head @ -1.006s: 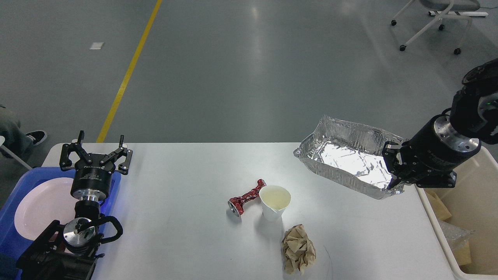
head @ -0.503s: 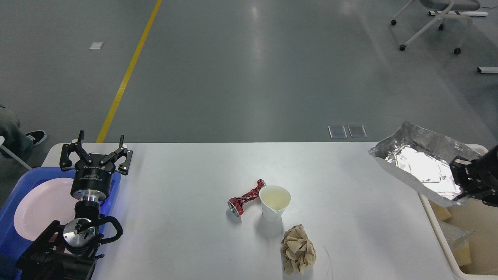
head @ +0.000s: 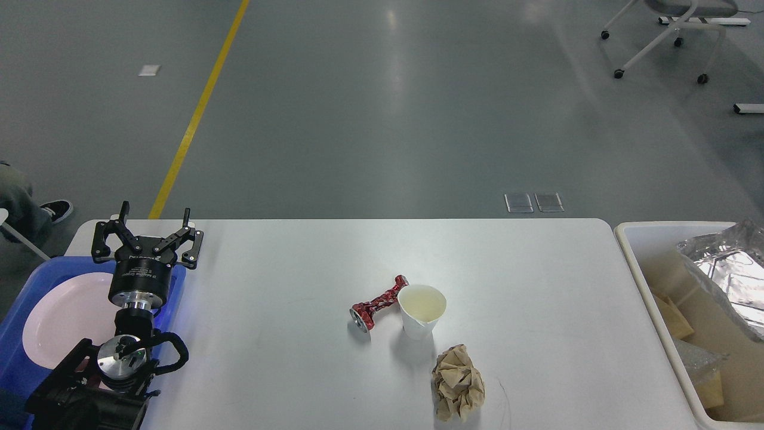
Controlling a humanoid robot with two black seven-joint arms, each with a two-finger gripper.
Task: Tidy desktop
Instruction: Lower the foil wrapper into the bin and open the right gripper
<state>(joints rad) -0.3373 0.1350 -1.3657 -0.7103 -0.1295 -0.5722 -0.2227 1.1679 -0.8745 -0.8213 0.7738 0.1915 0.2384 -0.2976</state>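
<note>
We see the desktop (head: 286,382), a smooth matte white top with rounded corners, spanning most of the near half of the view. At its right edge stands a beige bin (head: 647,230) holding tan cardboard pieces and clear plastic film, with a crinkled foil tray held above it. At the left edge sits a blue tray (head: 27,286) containing a round white plate (head: 59,313).

Near the centre of the desktop stands a white paper cup (head: 421,310), upright, its rim bent to a spout, its inside pale. A crushed red can (head: 376,303), twisted thin at the middle, lies touching the cup on the left. A crumpled brown paper ball (head: 457,383) lies just near of the cup, apart from it.

Our left gripper (head: 154,214) hangs over the far corner of the blue tray, fingers spread apart, gripping nothing. Our right gripper is out of frame.
</note>
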